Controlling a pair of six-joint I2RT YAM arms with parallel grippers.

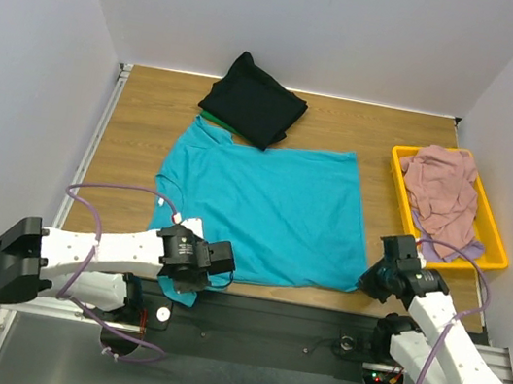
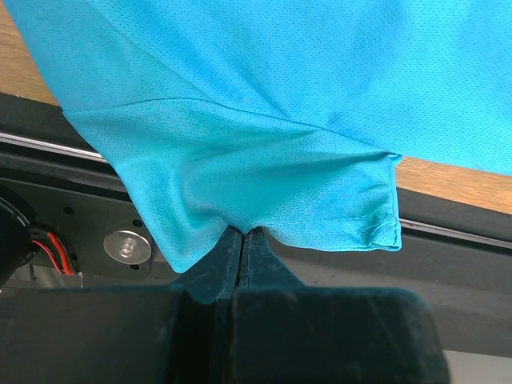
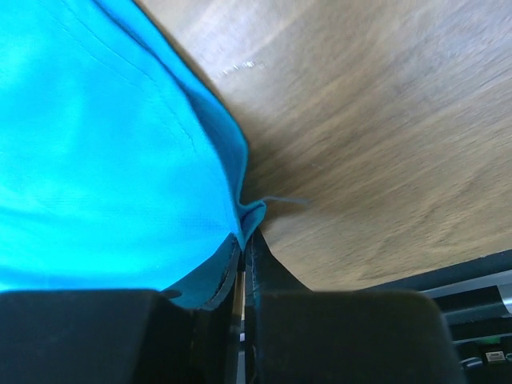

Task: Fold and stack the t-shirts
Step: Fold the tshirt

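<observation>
A teal t-shirt [image 1: 268, 209] lies spread flat across the wooden table. My left gripper [image 1: 191, 278] is shut on its near left edge, the fabric [image 2: 240, 184] bunching where the jaws pinch it [image 2: 242, 234]. At the near right corner of the same shirt [image 3: 104, 160], my right gripper [image 1: 367, 281] is shut on the hem [image 3: 245, 237]. A folded black t-shirt [image 1: 254, 101] rests at the back of the table. A crumpled dusty pink t-shirt [image 1: 446, 189] fills the tray, with a pale lavender one [image 1: 463, 250] showing under it.
The yellow plastic tray [image 1: 400, 167] stands at the right side of the table [image 1: 140, 123]. White walls close in the left, back and right. A black metal rail [image 1: 284, 320] runs along the near edge between the arm bases.
</observation>
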